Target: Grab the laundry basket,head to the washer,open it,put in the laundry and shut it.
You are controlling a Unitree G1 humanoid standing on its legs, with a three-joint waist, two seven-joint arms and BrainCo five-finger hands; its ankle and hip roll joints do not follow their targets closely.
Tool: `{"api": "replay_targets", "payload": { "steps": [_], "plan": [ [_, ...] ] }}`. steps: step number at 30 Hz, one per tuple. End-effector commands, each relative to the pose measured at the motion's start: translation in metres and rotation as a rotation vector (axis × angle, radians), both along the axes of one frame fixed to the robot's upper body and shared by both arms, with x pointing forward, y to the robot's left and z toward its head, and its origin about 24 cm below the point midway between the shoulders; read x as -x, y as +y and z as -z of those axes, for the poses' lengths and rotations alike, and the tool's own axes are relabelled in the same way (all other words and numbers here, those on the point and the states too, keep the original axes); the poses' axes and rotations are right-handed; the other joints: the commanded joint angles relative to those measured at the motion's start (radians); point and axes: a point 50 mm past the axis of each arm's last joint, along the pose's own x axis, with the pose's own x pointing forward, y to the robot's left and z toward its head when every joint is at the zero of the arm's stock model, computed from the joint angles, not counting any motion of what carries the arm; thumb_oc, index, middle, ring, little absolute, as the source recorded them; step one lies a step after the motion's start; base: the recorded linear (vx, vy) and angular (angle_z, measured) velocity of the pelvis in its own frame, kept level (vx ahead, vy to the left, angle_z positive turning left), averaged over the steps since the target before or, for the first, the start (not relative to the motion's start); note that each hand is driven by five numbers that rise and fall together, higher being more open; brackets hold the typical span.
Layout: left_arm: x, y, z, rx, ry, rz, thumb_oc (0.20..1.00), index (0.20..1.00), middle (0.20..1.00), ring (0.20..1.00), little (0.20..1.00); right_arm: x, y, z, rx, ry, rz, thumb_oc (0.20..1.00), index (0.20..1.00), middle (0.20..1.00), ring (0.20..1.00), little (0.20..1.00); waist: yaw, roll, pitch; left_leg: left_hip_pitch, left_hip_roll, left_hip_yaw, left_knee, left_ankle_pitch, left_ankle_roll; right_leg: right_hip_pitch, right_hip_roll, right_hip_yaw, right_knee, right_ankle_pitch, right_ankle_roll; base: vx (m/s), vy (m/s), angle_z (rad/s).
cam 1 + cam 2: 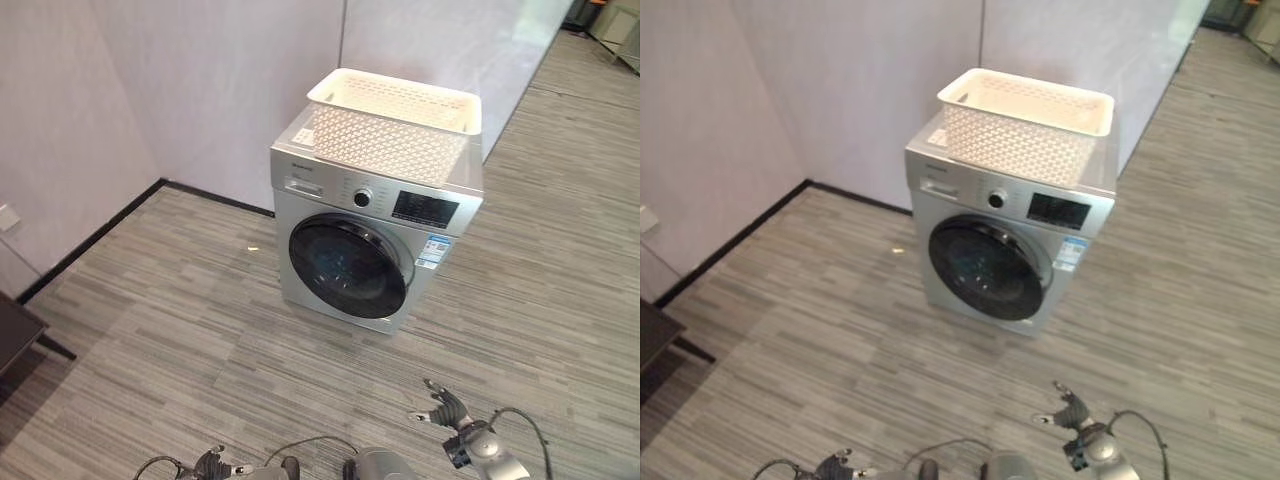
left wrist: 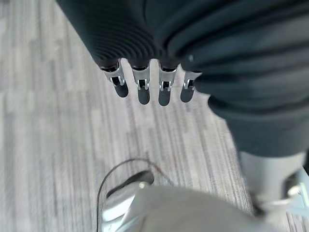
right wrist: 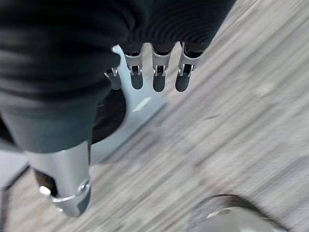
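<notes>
A silver front-loading washer (image 1: 300,170) stands against the wall, and its round dark door (image 1: 350,265) is slightly ajar. On its top sits a white perforated laundry basket (image 1: 395,125); no laundry shows over its rim. My right hand (image 1: 447,408) hangs low near the floor, well short of the washer, with relaxed fingers (image 3: 159,79) holding nothing. Past those fingers, part of the washer (image 3: 140,104) is visible. My left hand (image 1: 212,464) sits at the lower edge, its straight fingers (image 2: 143,89) empty over the floor.
Pale walls with a black baseboard (image 1: 95,240) form a corner behind and left of the washer. A dark table edge (image 1: 15,335) juts in at the left. Grey striped flooring (image 1: 200,330) stretches between me and the washer.
</notes>
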Motion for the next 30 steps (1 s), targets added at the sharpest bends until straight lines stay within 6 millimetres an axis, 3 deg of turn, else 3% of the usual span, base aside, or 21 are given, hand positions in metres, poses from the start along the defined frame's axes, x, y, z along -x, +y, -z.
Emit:
{"api": "replay_targets", "payload": {
  "steps": [1,4,5,9,11,12,14,15,16,17,19,23,25,30],
  "plan": [
    [0.003,0.003,0.000,-0.018,-0.009,0.003,1.000,1.000,1.000,1.000,1.000,-0.027,-0.006,-0.018,0.036,-0.093,-0.021,1.000,1.000,1.000,1.000,1.000,-0.017,-0.003,0.005,0.096,-0.054,-0.087,0.065,-0.134,-0.042,-0.040,-0.033,0.093,-0.211,0.242,0.050,0.22,-0.154,0.02],
    [0.005,0.005,0.000,-0.013,-0.007,-0.020,1.000,1.000,1.000,1.000,1.000,-0.035,-0.003,-0.022,0.051,-0.101,-0.065,1.000,1.000,1.000,1.000,1.000,-0.011,-0.018,0.017,0.118,-0.043,-0.112,0.098,-0.179,-0.051,-0.054,-0.047,0.107,-0.253,0.270,0.069,0.22,-0.207,0.43],
    [0.009,0.008,0.000,-0.024,0.004,-0.021,1.000,1.000,1.000,1.000,1.000,-0.034,-0.003,-0.027,0.059,-0.114,-0.102,1.000,1.000,1.000,1.000,1.000,-0.015,-0.044,-0.001,0.115,-0.042,-0.143,0.116,-0.199,-0.060,-0.024,-0.016,0.173,-0.234,0.258,0.065,0.26,-0.340,0.72],
    [0.017,0.013,0.000,-0.026,0.010,-0.079,1.000,1.000,1.000,1.000,1.000,-0.030,-0.008,-0.026,0.082,-0.098,-0.116,1.000,1.000,1.000,1.000,1.000,-0.007,-0.059,-0.017,0.136,0.025,-0.189,0.106,-0.173,-0.101,-0.003,0.024,0.116,-0.197,0.234,0.047,0.21,-0.324,0.88],
    [0.013,0.011,-0.001,-0.017,-0.010,-0.096,1.000,1.000,1.000,1.000,1.000,-0.034,-0.012,-0.029,0.094,-0.111,-0.106,1.000,1.000,1.000,1.000,1.000,-0.023,-0.054,-0.015,0.106,0.082,-0.154,0.097,-0.148,-0.126,0.004,0.021,0.046,-0.194,0.210,0.035,0.05,-0.227,0.45],
    [0.012,0.011,-0.001,-0.017,-0.010,-0.097,1.000,1.000,1.000,1.000,1.000,-0.034,-0.012,-0.029,0.093,-0.112,-0.106,1.000,1.000,1.000,1.000,1.000,-0.025,-0.057,-0.018,0.103,0.079,-0.156,0.094,-0.143,-0.126,0.001,0.016,0.045,-0.196,0.213,0.035,-0.03,-0.210,1.18],
    [-0.012,0.009,-0.006,-0.029,-0.067,-0.052,1.000,1.000,1.000,1.000,1.000,-0.041,-0.015,-0.036,0.109,-0.149,-0.084,1.000,1.000,1.000,1.000,1.000,-0.061,-0.071,-0.002,0.010,0.137,0.067,0.116,-0.129,-0.132,0.002,-0.035,-0.052,-0.210,0.201,0.035,-0.05,-0.172,1.34],
    [-0.012,0.009,-0.006,-0.029,-0.067,-0.052,1.000,1.000,1.000,1.000,1.000,-0.041,-0.015,-0.036,0.109,-0.149,-0.084,1.000,1.000,1.000,1.000,1.000,-0.061,-0.071,-0.003,0.009,0.137,0.067,0.115,-0.129,-0.132,0.001,-0.036,-0.053,-0.210,0.201,0.035,-0.16,-0.135,1.42],
    [-0.036,0.006,-0.013,-0.042,-0.131,0.000,1.000,1.000,1.000,1.000,1.000,-0.051,-0.016,-0.042,0.120,-0.188,-0.063,1.000,1.000,1.000,1.000,1.000,-0.071,-0.068,0.032,-0.070,0.156,0.205,0.149,-0.106,-0.128,-0.003,-0.064,-0.101,-0.220,0.205,0.035,-0.16,-0.093,1.33],
    [-0.041,0.004,-0.015,-0.041,-0.153,0.016,1.000,1.000,1.000,1.000,1.000,-0.059,-0.014,-0.047,0.123,-0.212,-0.069,1.000,1.000,1.000,1.000,1.000,-0.066,-0.056,0.037,-0.080,0.154,0.211,0.118,-0.094,-0.128,-0.013,-0.063,-0.112,-0.226,0.207,0.033,-0.16,-0.111,0.89],
    [-0.046,0.002,-0.018,-0.039,-0.193,0.045,1.000,1.000,1.000,1.000,1.000,-0.074,-0.007,-0.057,0.130,-0.262,-0.096,1.000,1.000,1.000,1.000,1.000,-0.042,-0.044,0.050,-0.080,0.125,0.139,0.080,-0.093,-0.132,-0.027,-0.047,-0.092,-0.233,0.211,0.029,0.00,-0.041,0.27],
    [-0.044,0.005,-0.018,-0.060,-0.188,0.073,1.000,1.000,1.000,1.000,1.000,-0.093,0.007,-0.074,0.128,-0.356,-0.139,1.000,1.000,1.000,1.000,1.000,-0.027,-0.034,0.061,-0.082,0.120,0.127,-0.017,-0.037,-0.131,-0.053,-0.046,-0.096,-0.243,0.218,0.027,0.01,0.004,0.00],
    [-0.040,0.009,-0.017,-0.083,-0.170,0.078,1.000,1.000,1.000,1.000,1.000,-0.103,0.023,-0.088,0.106,-0.423,-0.202,1.000,1.000,1.000,1.000,1.000,-0.023,-0.035,0.068,-0.073,0.119,0.126,-0.049,-0.025,-0.128,-0.058,-0.046,-0.090,-0.248,0.222,0.028,0.03,0.032,0.00],
    [-0.022,0.015,-0.012,-0.093,-0.112,0.050,1.000,1.000,1.000,1.000,1.000,-0.102,0.039,-0.095,0.040,-0.464,-0.251,1.000,1.000,1.000,1.000,1.000,-0.016,-0.039,0.069,-0.058,0.110,0.114,-0.080,-0.023,-0.121,-0.055,-0.049,-0.073,-0.273,0.239,0.034,0.03,0.021,-0.06]
  ]
}}
